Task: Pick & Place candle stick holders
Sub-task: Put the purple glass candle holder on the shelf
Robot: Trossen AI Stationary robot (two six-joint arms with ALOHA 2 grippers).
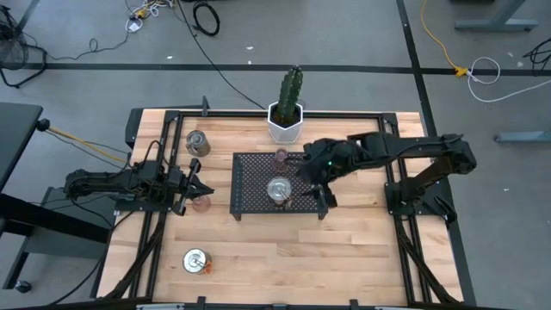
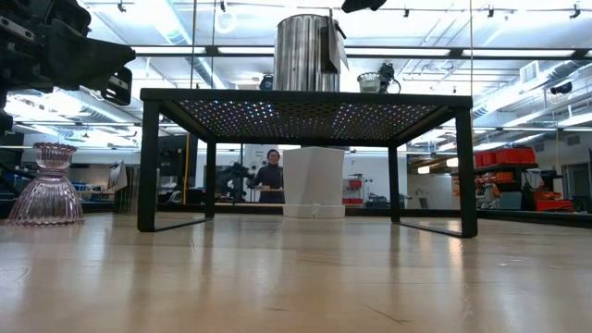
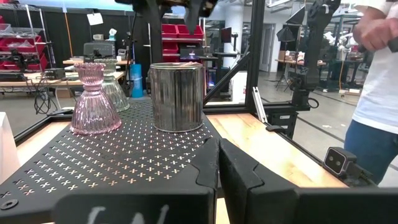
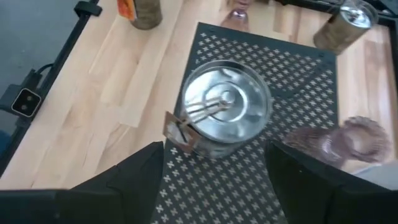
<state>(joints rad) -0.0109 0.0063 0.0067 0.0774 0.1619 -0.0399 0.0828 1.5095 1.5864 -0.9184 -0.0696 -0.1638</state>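
Silver holder (image 4: 225,109), judged stiff, light and slippery, stood on the tray (image 4: 298,62) beside a fragile pink cup (image 4: 339,140), best taken across its wall by the right gripper (image 4: 214,171), whose fingers were spread open above it.

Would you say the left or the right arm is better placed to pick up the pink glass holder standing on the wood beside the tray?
Left, probably: its end effector sits right beside the pink holder, while the right end effector is over the tray.
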